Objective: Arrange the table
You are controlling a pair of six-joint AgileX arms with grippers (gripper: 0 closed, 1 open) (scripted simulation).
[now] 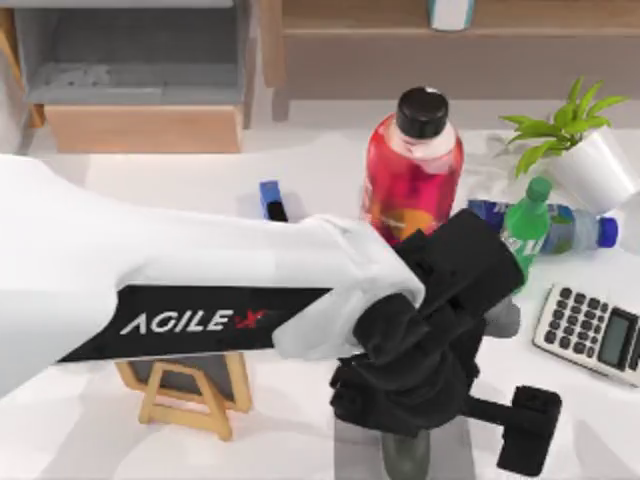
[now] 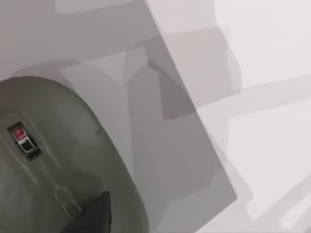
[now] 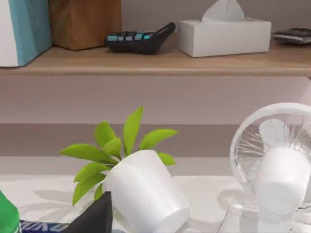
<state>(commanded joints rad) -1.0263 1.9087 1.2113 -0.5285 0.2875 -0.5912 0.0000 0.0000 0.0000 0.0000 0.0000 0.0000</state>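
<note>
Arm-wise, the left AgileX arm reaches across the large, plain white table (image 1: 320, 160) from the top view's left. The left gripper (image 1: 410, 385) points down over a small grey rectangular mat (image 2: 184, 145) near the table's front edge. A rounded grey-green mouse-like object (image 2: 53, 160) lies on that mat right under the gripper, and one dark fingertip (image 2: 92, 218) shows against its shell. Whether the tip touches it cannot be told, nor how wide this gripper stands or whether it grips anything.

Just behind the gripper stands a red juice bottle with a black cap (image 1: 412, 180). Beside it, toward the right, is an upright green soda bottle (image 1: 527, 232), with a clear blue-capped bottle (image 1: 570, 228) lying on its side behind. A tilted white pot of green leaves (image 1: 590, 165) sits farther back, and a pale grey calculator (image 1: 590, 330) lies on the gripper's right. On its left, under the arm, stands a small wooden-framed easel board (image 1: 190, 390).

The right gripper (image 3: 95, 218) hovers near the white pot, facing a white desk fan (image 3: 274, 165) and a light-wood shelf (image 3: 160, 60) carrying a white tissue box (image 3: 223, 34). Its opening cannot be told.
</note>
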